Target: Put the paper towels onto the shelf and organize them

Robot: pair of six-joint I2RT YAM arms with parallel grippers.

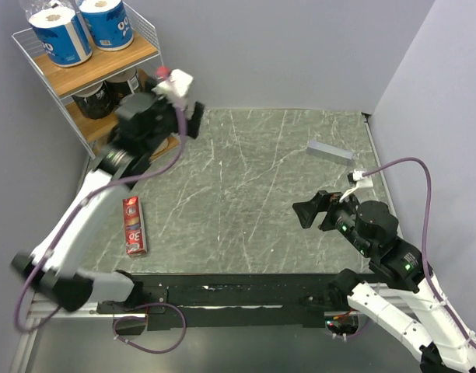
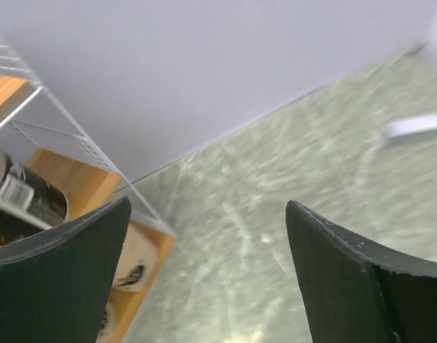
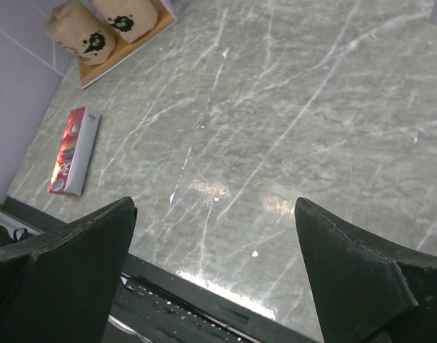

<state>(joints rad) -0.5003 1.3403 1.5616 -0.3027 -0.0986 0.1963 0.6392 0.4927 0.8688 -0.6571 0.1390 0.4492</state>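
I see blue rolls up top, black rolls middle, tan rolls bottom of the shelf at the table's far-left corner. Both left fingers and right fingers gape wide, holding nothing. My worry: the left ones sit beside the shelf, so a sloppy retreat clips it.
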